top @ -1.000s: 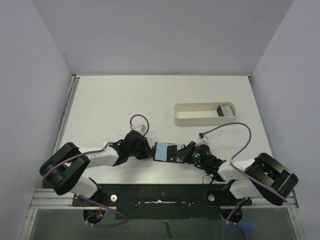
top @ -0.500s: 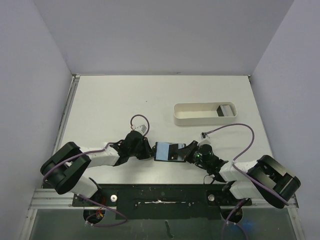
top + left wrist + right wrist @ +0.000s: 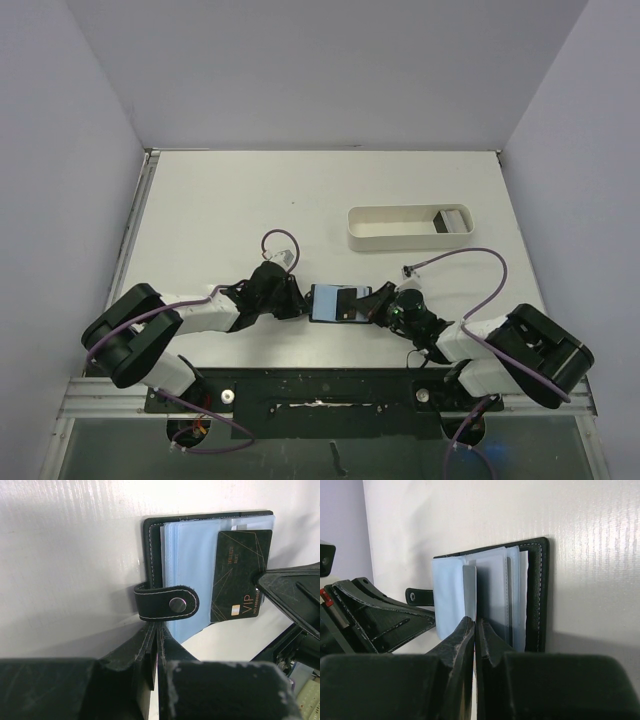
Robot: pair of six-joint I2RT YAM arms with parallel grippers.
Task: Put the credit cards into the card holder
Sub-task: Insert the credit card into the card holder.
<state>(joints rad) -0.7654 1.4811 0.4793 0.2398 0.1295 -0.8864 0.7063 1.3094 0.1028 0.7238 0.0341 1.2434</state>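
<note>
Two pincers meet at one card holder, near the front middle of the table (image 3: 220, 210).

Left: my left pincer (image 3: 155, 630) is closed right down. It nips the edge beside the snap tab (image 3: 170, 604) of the card holder (image 3: 153, 545), which lies open and flat with its bluish clear pockets (image 3: 187, 555) facing up.

Centre: a black VIP credit card (image 3: 241, 575) lies over the right-hand part of the pockets. I cannot tell whether its far edge has entered a slot or merely rests on the plastic.

Right: my right pincer (image 3: 475, 625) is also closed right down and grips the near edge of that card. In the right wrist view the card rises at a slant from the fingertips towards the pockets.

Behind and slightly to the right, well apart from the holder: a long white oval tray (image 3: 380, 240). A flat grey thing (image 3: 452, 220), probably a further card, lies at its right end.

Step in hand, as I judge it: sliding the first card into a pocket, not yet finished.

The next move calls for:
- my left pincer bracing the holder so it cannot skate away;
- the card's leading edge lined up squarely with a pocket mouth;
- a shallow push along the card's own length;
- letting go of the card only once it is seated.
</note>
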